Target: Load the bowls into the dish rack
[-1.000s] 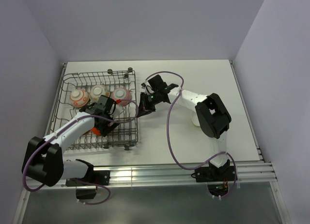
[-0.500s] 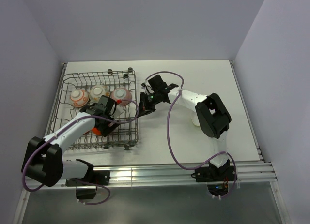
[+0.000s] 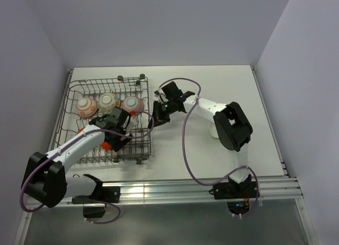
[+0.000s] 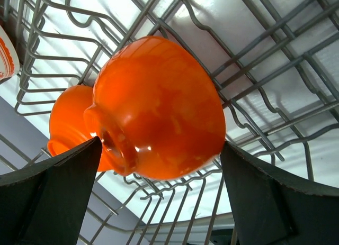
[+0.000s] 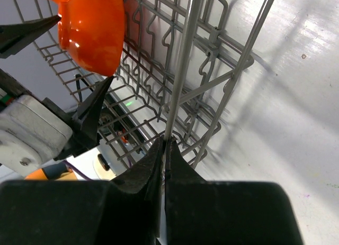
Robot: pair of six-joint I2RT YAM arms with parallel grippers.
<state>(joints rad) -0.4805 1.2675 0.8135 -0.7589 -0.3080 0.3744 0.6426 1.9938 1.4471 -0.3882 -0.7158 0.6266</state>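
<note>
The grey wire dish rack stands on the left of the table. Three pale patterned bowls sit in its back row. My left gripper is inside the rack. Its jaws stand wide, and both fingertips touch a glossy orange bowl lying tilted on the tines. That bowl also shows in the right wrist view. A second orange bowl lies just behind it. My right gripper is shut on the top rail of the rack's right side.
The rack's small dark wheels are at its far edge. A small pale-green edge shows under my right arm's elbow; I cannot tell what it is. The table's metal rail runs along the near edge.
My left gripper has shifted a little to the right inside the rack with the orange bowl between its fingers. My right arm has not moved.
</note>
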